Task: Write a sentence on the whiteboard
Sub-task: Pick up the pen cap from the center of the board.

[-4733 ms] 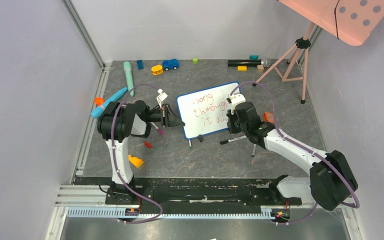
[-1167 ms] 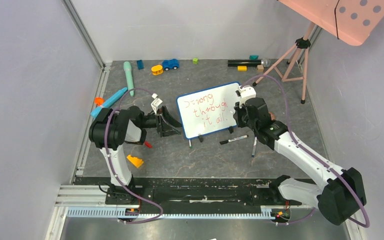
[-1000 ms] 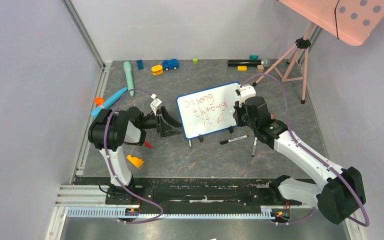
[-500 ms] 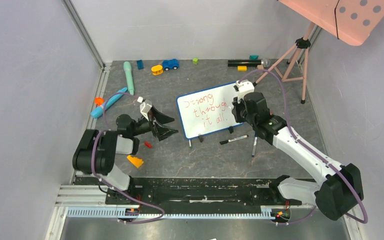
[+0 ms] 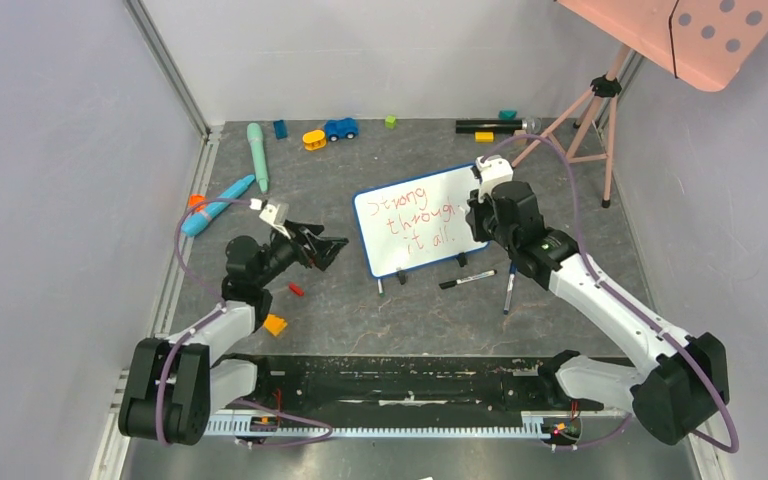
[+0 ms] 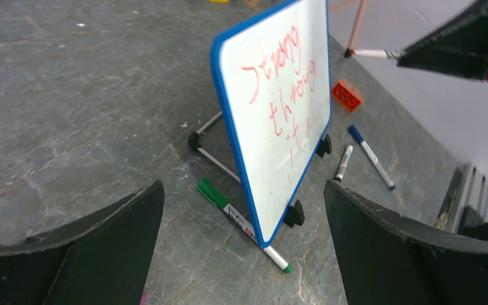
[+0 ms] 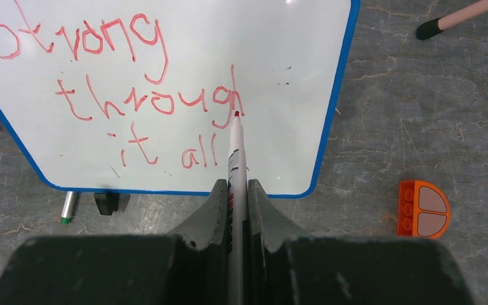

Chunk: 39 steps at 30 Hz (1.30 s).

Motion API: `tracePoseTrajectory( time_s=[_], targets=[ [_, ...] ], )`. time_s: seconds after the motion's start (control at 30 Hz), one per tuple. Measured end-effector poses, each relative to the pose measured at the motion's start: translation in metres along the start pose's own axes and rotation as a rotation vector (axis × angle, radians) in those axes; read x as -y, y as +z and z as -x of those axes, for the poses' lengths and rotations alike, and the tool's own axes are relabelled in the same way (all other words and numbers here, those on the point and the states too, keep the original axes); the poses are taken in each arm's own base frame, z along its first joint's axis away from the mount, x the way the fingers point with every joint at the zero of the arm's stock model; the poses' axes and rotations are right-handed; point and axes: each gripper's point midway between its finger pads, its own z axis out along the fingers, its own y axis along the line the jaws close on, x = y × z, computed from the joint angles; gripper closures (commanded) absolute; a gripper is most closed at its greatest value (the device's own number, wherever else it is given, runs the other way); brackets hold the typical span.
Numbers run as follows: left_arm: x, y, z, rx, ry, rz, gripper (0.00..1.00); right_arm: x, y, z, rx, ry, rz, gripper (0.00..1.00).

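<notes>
Your right tool (image 7: 234, 190) is clamped on a red-tipped white marker (image 7: 236, 152), which points at the blue-framed white rectangular whiteboard (image 5: 380, 250). The whiteboard stands at the middle of the grey worktop (image 5: 360, 310). The red handwritten sentence (image 7: 133, 101) fills three lines. Your left tool (image 5: 322, 248) is spread apart and holds nothing.

Grey tabletop (image 5: 360, 315), pale walls (image 5: 50, 140)
Plain lilac walls close three sides of the mottled stone-look surface; a metal rail (image 5: 168, 65) climbs the back left corner; a pink tripod (image 5: 606, 87) stands back right, a pink dotted panel (image 5: 705, 40) above it
</notes>
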Motion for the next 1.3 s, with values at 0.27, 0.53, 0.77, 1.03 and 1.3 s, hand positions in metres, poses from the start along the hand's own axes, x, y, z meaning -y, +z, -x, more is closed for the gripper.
tracePoseTrajectory(
  time_s=[0.27, 0.53, 0.77, 1.03, 1.3],
  targets=[
    [-0.042, -0.020, 0.024, -0.013, -0.298, 0.231, 0.00, 0.002, -0.026, 0.023, 0.092, 0.042, 0.002, 0.99],
    [-0.065, -0.077, 0.108, 0.060, -0.306, 0.693, 0.00, 0.004, -0.049, 0.036, 0.153, 0.073, 0.011, 0.99],
    [-0.087, -0.121, 0.040, -0.082, -0.533, 1.028, 0.00, 0.001, -0.049, 0.029, 0.120, 0.067, 0.029, 0.99],
    [-0.086, -0.121, 0.006, -0.285, -0.662, 1.086, 0.03, -0.003, -0.052, 0.026, 0.103, 0.064, 0.051, 0.99],
    [-0.079, -0.119, -0.018, -0.434, -0.739, 1.085, 0.07, -0.008, -0.054, 0.024, 0.097, 0.078, 0.079, 0.99]
  ],
)
